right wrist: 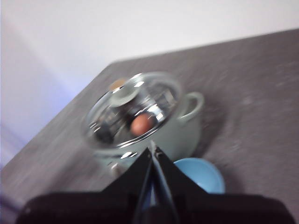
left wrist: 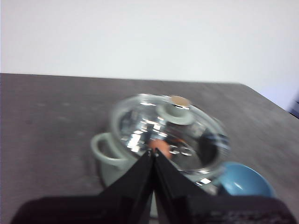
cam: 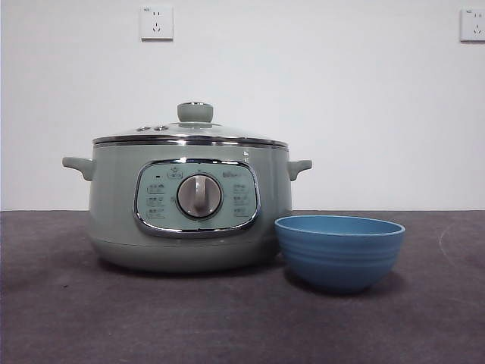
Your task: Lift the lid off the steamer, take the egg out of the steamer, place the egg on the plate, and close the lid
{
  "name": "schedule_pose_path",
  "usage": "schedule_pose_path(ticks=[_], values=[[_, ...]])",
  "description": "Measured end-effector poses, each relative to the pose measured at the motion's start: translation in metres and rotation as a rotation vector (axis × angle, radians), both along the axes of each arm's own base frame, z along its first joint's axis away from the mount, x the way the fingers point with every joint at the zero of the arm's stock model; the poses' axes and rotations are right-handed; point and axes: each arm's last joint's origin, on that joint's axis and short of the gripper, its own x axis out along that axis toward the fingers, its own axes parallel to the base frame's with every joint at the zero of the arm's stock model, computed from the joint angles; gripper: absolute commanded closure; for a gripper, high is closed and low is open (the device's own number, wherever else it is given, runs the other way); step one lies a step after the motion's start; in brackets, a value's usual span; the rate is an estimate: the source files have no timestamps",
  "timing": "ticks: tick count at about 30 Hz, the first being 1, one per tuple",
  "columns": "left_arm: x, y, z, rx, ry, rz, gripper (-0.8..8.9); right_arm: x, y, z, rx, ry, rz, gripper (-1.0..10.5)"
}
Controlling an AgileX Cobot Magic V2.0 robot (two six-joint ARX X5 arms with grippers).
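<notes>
The sage-green steamer [cam: 189, 201] stands on the dark table left of centre, with the lid [cam: 189, 136] closed on it and its knob [cam: 195, 111] on top. Through the glass lid [right wrist: 133, 109] I see a brown egg [right wrist: 142, 124] inside; the left wrist view shows the egg [left wrist: 161, 147] too. The blue plate [cam: 339, 250], a small bowl, sits just right of the steamer and holds nothing. My left gripper [left wrist: 153, 151] and right gripper [right wrist: 153, 150] both hang shut above and back from the steamer [left wrist: 140, 158], out of the front view.
A white wall with two sockets [cam: 156, 23] stands behind the table. The dark tabletop [cam: 227, 318] stretches in front of the steamer and to the right of the bowl.
</notes>
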Motion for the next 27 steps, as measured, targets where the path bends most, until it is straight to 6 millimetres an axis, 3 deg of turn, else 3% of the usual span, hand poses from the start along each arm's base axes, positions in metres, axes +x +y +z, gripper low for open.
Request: schedule_pose_path(ticks=[7, 17, 19, 22, 23, 25, 27], values=[[0.006, -0.004, 0.024, 0.018, 0.093, -0.181, 8.21, 0.019, 0.010, 0.035, -0.123, 0.129, 0.204, 9.6], [0.013, -0.005, 0.027, 0.037, 0.168, -0.228, 8.05, 0.019, 0.022, 0.039, -0.252, 0.166, 0.376, 9.4], [0.013, -0.005, 0.027, 0.037, 0.169, -0.228, 6.91, 0.019, 0.022, 0.039, -0.255, 0.162, 0.380, 9.0], [0.013, -0.005, 0.027, 0.029, 0.172, -0.234, 3.09, 0.019, 0.022, 0.039, -0.256, 0.162, 0.380, 5.8], [0.013, -0.005, 0.027, 0.026, 0.171, -0.240, 2.50, 0.019, 0.022, 0.039, -0.256, 0.163, 0.379, 4.7], [0.013, -0.006, 0.028, 0.015, 0.162, -0.266, 2.47, 0.019, 0.022, 0.039, -0.258, 0.166, 0.372, 3.5], [0.013, -0.006, 0.030, 0.011, 0.145, -0.278, 2.47, 0.019, 0.022, 0.039, -0.268, 0.167, 0.360, 3.5]])
